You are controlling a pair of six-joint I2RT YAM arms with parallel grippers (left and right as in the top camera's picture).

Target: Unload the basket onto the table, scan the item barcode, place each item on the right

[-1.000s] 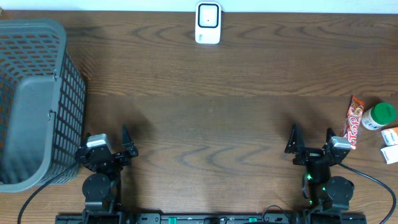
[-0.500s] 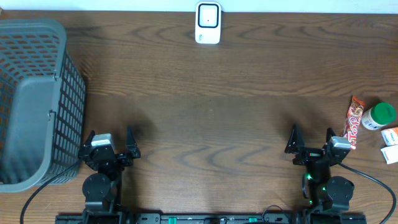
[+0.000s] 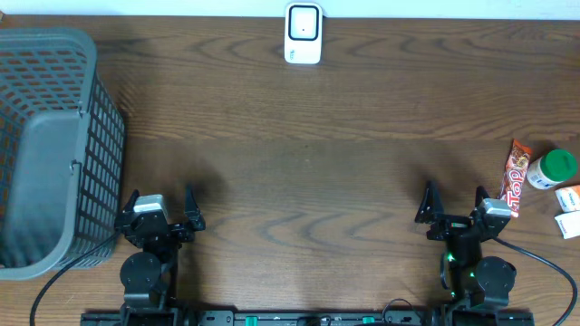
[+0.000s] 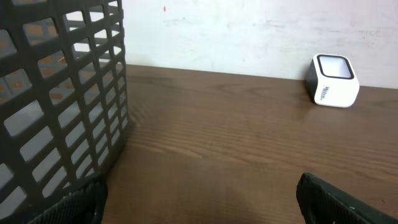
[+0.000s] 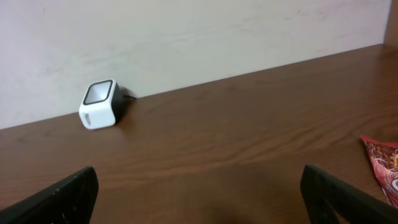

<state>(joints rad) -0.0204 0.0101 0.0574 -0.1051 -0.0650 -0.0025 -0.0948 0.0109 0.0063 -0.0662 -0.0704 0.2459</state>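
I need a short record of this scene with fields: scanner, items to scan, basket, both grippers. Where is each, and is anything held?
scanner: white barcode scanner, far side, centre
items: red snack bar, green-capped bottle, small boxes, all at the right edge
basket: grey basket, far left
left gripper: open, empty, beside the basket
right gripper: open, empty, close to the snack bar, not touching it

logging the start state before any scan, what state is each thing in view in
left hand: open, holding nothing
right hand: open, holding nothing
scanner: standing at the far edge, untouched
candy bar: lying flat, label up, not picked up
green-capped bottle: cap on, beside the candy bar
basket: upright, nothing visible inside
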